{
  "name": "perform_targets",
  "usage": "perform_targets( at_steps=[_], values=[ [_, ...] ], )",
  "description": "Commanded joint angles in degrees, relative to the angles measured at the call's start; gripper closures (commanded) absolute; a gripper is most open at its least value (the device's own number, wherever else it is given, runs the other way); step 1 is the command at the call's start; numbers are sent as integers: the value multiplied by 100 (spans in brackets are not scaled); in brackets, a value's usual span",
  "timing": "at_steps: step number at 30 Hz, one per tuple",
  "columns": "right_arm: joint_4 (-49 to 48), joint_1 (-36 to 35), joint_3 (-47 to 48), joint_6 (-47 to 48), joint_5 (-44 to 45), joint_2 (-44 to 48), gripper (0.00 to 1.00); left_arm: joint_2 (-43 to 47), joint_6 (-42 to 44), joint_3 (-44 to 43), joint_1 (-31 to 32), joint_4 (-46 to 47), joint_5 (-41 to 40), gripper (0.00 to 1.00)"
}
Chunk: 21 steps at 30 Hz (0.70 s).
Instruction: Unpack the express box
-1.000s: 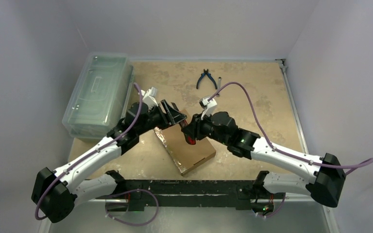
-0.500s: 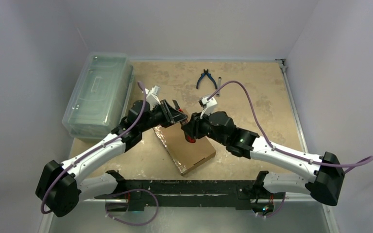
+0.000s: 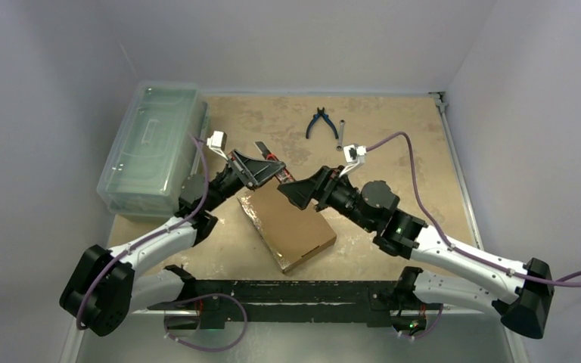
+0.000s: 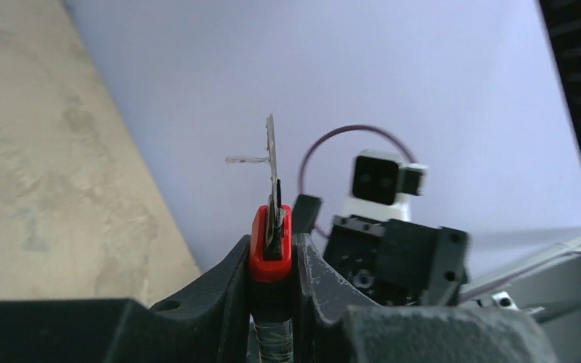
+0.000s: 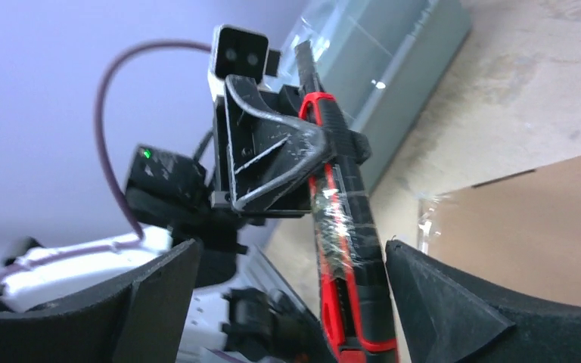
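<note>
**Knife clamped over a shut box**

Finds the express box (image 3: 288, 227) flat on the tabletop (image 3: 416, 166), lid down and turned askew, between the two arms and nearer their bases than the far wall. Shows only a brown stretch of it from the right wrist, with a strip of clear tape (image 5: 426, 219) along one edge. Cuts off the rest there.

Puts the left pincer (image 3: 261, 168) just past the box's far corner, clenched on a red-and-black utility knife (image 3: 272, 160). Gives the blade (image 4: 273, 162) edge-on from the left wrist, thin and hard to read, with the handle buried in the grip.

Has the right pincer (image 3: 300, 190) above that same corner, released. Sets its fingers (image 5: 439, 302) wide to either side of the knife's handle, apart from it. Keeps both pincers well above the cardboard.

Leaves a clear plastic bin (image 3: 151, 144) at the tabletop's left edge with its lid on. Leaves blue-handled pliers (image 3: 320, 122) far back, and a small grey tool (image 3: 340, 134) beside them, too small to name.
</note>
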State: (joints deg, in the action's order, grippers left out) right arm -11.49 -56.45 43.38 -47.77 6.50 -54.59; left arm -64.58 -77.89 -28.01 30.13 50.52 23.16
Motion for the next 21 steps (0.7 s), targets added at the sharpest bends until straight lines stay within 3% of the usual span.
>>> perform_targets(
  at_steps=[1, 4, 7, 11, 15, 21],
  values=[
    [-1369, -51, -720, -1351, 311, 249, 9, -73, -1025, 272, 10, 2531, -246, 100],
    [-2570, -53, -1246, -1755, 310, 246, 18, -61, -1154, 411, 8, 2852, -395, 100],
    [-2811, -52, -1225, -1855, 347, 109, 20, -13, -1177, 441, 10, 2892, -434, 100],
    [-3301, -53, -1248, -2017, 452, -87, 43, 100, -1154, 536, 19, 2839, -550, 100],
    [-3859, -51, -1221, -2170, 301, -369, 55, 67, -1205, 559, 17, 2917, -574, 100],
    [-4051, -59, -1021, -2105, 298, -650, 56, 19, -1255, 447, 19, 2953, -546, 100]
  ],
)
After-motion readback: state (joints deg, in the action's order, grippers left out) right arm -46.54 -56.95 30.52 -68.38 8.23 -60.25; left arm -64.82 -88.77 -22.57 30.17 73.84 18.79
